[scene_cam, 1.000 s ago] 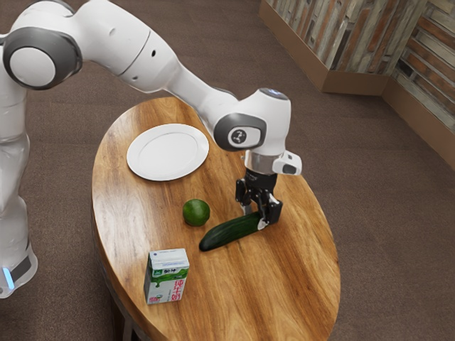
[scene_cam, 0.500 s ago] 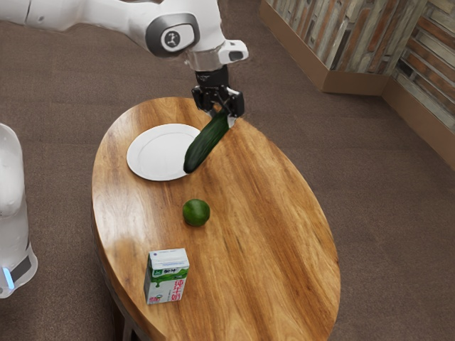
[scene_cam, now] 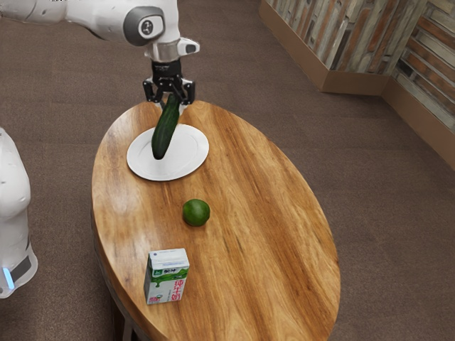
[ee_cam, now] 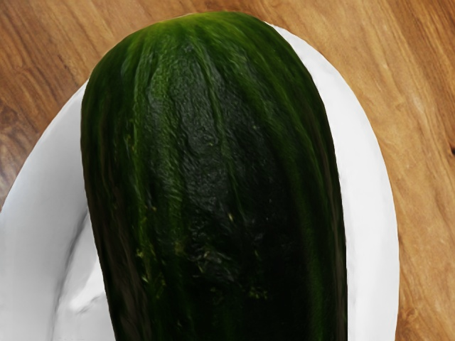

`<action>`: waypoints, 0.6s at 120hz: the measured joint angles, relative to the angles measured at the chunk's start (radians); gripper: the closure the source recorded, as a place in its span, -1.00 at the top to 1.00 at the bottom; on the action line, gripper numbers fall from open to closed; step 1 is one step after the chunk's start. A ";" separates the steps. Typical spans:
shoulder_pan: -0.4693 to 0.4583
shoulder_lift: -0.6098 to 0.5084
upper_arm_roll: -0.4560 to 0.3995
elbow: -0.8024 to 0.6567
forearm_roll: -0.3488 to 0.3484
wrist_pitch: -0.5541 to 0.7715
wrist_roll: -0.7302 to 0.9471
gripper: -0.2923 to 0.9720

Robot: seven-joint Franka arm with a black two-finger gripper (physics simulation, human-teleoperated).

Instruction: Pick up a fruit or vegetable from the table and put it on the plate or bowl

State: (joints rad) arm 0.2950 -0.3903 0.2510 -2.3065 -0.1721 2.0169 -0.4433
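Carton (scene_cam: 167,275), white and green, upright on worktop (scene_cam: 284,234), at 7 o'clock from lime (scene_cam: 196,212). Front face: large pink-red characters in two short rows, Chinese-looking, too small to read for sure. Sloped top panel: small dark print, illegible. Arm joint cap (scene_cam: 145,25), grey disc: small white emblem, letters not legible.

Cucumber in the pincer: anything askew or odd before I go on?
The cucumber hangs steeply from one end in the pincer, its free end over the plate, so it may tip or roll on release. The lime and milk carton look normal; nothing is spilled.
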 joint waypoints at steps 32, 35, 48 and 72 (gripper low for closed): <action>-0.009 0.044 0.018 0.004 -0.002 -0.011 0.010 0.19; -0.011 0.042 0.018 0.005 -0.003 -0.011 0.012 0.25; -0.047 0.007 0.019 0.013 -0.004 -0.011 0.017 0.40; -0.240 0.227 -0.245 0.702 0.045 -0.101 -0.344 0.50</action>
State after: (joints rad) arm 0.0552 -0.1629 0.0063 -1.6048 -0.1269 1.9158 -0.7875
